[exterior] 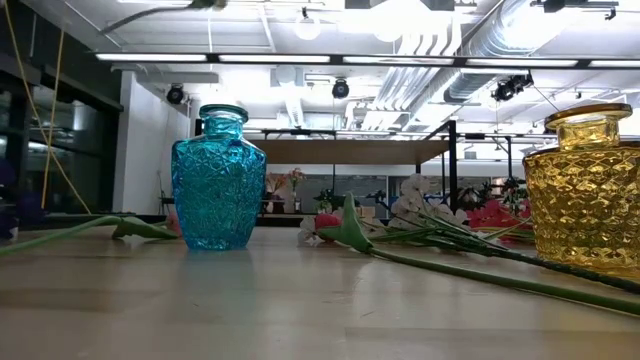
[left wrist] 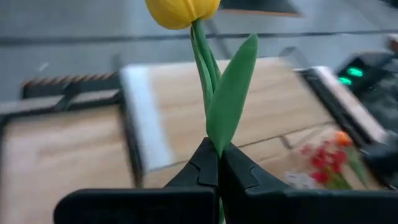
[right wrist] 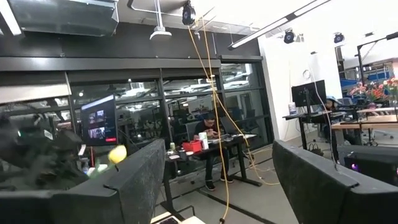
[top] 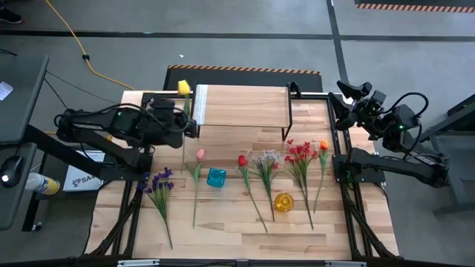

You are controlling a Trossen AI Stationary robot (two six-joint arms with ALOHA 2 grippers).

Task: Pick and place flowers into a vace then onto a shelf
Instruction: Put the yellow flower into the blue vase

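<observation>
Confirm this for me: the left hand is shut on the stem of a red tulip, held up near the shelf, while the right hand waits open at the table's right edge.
Not quite: the tulip is yellow, not red. The left wrist view shows the left hand shut on the stem of the yellow tulip, and the high view places it near the shelf. The right hand does wait open at the table's right edge.
</observation>
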